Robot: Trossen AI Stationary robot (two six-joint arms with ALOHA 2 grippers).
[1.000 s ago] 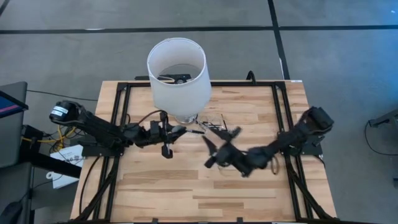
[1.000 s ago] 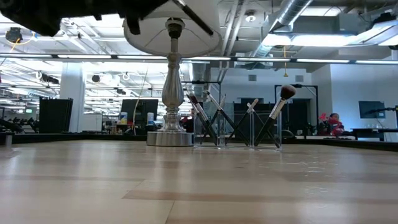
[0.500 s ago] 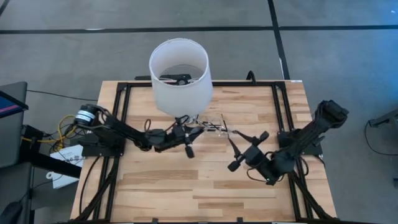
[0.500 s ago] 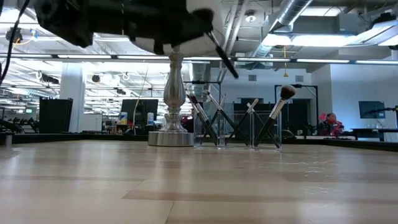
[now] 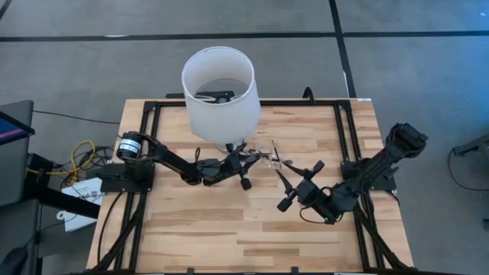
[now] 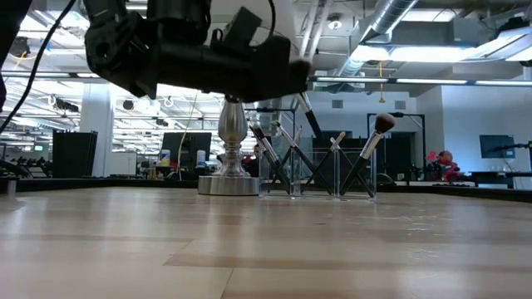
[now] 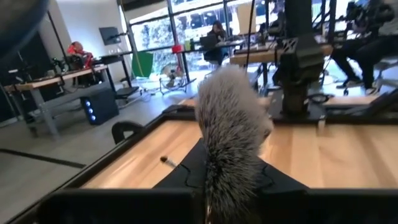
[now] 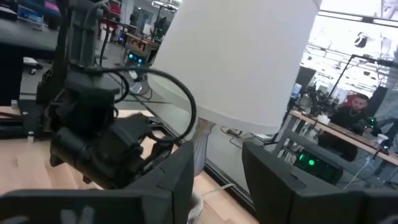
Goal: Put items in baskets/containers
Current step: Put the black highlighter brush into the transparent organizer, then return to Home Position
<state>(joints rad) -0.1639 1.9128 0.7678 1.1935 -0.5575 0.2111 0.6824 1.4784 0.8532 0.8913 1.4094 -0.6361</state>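
While the left end effector (image 5: pixel 243 177) hung by the clear tray (image 5: pixel 263 156), it pinched one fluffy brush (image 7: pixel 231 134). Off to the side, the right end effector (image 5: pixel 298 182) was partly open, holding nothing.

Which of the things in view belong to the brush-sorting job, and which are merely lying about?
Part of the job:
- fluffy brush, held in the left gripper
- clear holder with brushes standing in it
- right gripper, open and empty

Just lying about:
- white-shaded lamp
- cables beside the table
- person in the background
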